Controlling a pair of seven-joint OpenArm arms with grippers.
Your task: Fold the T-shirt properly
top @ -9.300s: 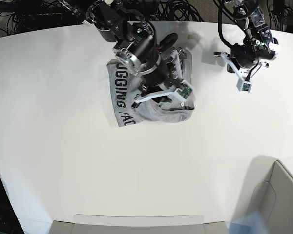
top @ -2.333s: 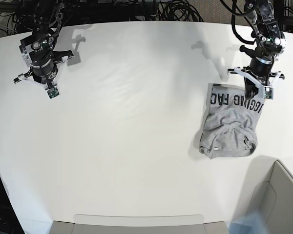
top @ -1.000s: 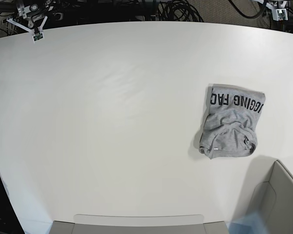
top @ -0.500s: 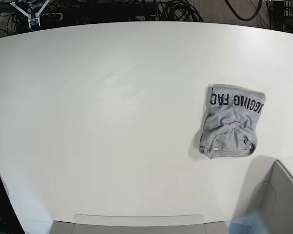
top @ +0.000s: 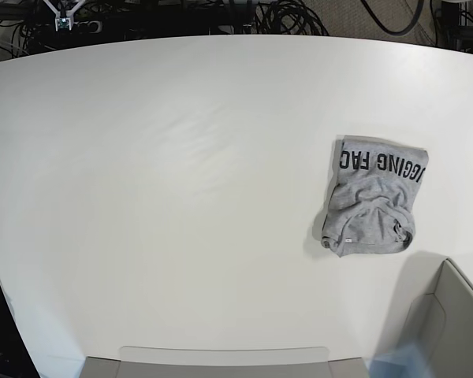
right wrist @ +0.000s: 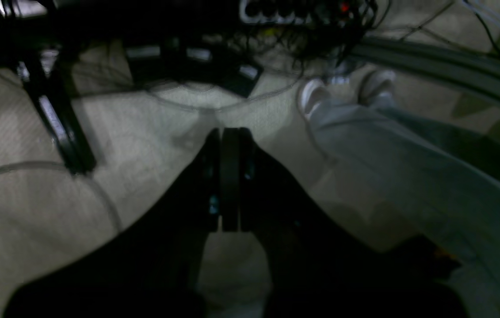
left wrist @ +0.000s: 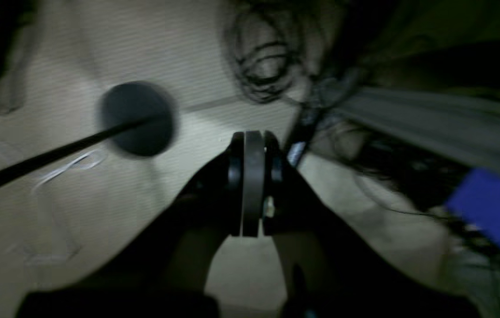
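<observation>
You see a white table (top: 181,197) filling most of the base view, evenly lit. Black cables (top: 288,16) lie tangled beyond its upper edge. A grey bin (top: 449,315) sits at the lower right. In the wrist views, pale carpet (right wrist: 33,132) covers the dim floor.

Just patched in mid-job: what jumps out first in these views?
The grey T-shirt lies alone at the right of the white table, folded but rumpled, black lettering along its far edge. Both arms are off the table: the left gripper and right gripper hang over the cabled floor, jaws shut and empty.
</observation>
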